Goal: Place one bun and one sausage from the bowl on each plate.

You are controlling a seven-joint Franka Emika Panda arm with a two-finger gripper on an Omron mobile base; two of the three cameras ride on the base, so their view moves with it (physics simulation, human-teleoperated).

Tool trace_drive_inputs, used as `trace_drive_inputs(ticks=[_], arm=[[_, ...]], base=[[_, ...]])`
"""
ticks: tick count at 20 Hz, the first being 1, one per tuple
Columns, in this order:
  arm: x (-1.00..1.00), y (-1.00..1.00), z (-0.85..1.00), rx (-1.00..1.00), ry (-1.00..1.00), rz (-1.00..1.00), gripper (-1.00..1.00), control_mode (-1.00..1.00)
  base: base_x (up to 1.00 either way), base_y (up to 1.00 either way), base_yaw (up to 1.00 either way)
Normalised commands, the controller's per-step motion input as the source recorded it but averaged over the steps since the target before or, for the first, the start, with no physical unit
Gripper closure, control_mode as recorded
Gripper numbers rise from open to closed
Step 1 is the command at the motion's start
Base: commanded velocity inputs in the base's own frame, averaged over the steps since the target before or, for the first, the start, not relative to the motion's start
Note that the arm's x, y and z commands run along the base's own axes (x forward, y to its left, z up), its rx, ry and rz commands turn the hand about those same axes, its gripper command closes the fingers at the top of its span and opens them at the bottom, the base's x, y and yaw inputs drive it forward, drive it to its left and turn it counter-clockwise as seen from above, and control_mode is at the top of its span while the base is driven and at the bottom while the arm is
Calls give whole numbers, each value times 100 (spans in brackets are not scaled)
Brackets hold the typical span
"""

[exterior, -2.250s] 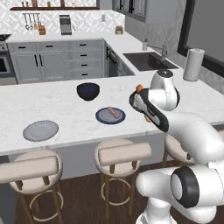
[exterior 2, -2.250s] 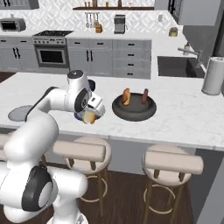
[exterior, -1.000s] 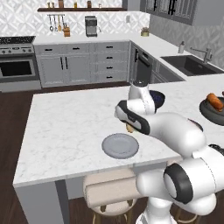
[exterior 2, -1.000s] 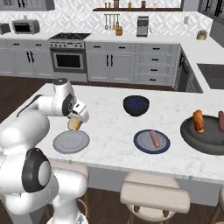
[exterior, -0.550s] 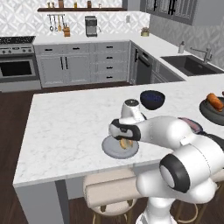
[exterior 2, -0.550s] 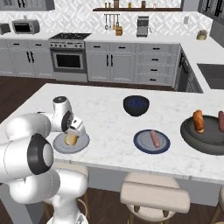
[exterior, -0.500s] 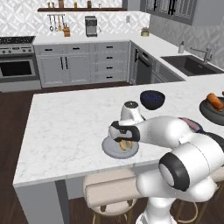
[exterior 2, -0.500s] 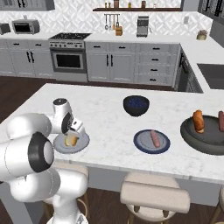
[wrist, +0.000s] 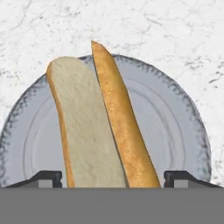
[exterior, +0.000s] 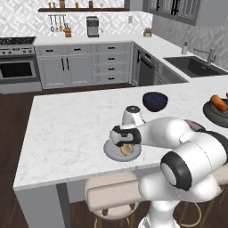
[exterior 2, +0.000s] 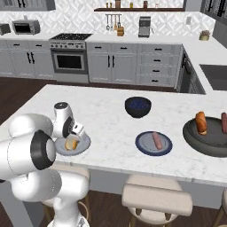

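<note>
A split bun lies on the light grey plate near the counter's front edge. My gripper hangs low over it, open, with a fingertip on each side of the bun and a gap on the right. The base views show the gripper over that plate. One sausage rests on the blue-rimmed plate. The wide dark bowl at the right holds a bun and a sausage.
A small black bowl with a blue inside stands mid-counter behind the plates. Stools stand under the counter's front edge. Bare marble stretches left of and behind the grey plate.
The base drove left along the counter, then stopped. My gripper came down with the bun onto the grey plate, and its jaws have spread wider around it.
</note>
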Motion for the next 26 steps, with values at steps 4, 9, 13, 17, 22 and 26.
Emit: trace_drive_inputs(ticks=[4,9,13,17,22,26], arm=[[-10,0,24,1,-11,0,-100,-100],[-54,-15,47,1,-16,0,-100,-100],[-100,-45,59,0,-13,0,-100,-100],[-100,-42,14,-3,-16,2,-100,-100],[-20,-10,0,0,-7,1,-100,100],[0,0,0,0,0,0,-100,100]], base=[[0,0,0],[0,0,0],[0,0,0],[0,0,0],[-45,-80,0],[-3,-100,-1]])
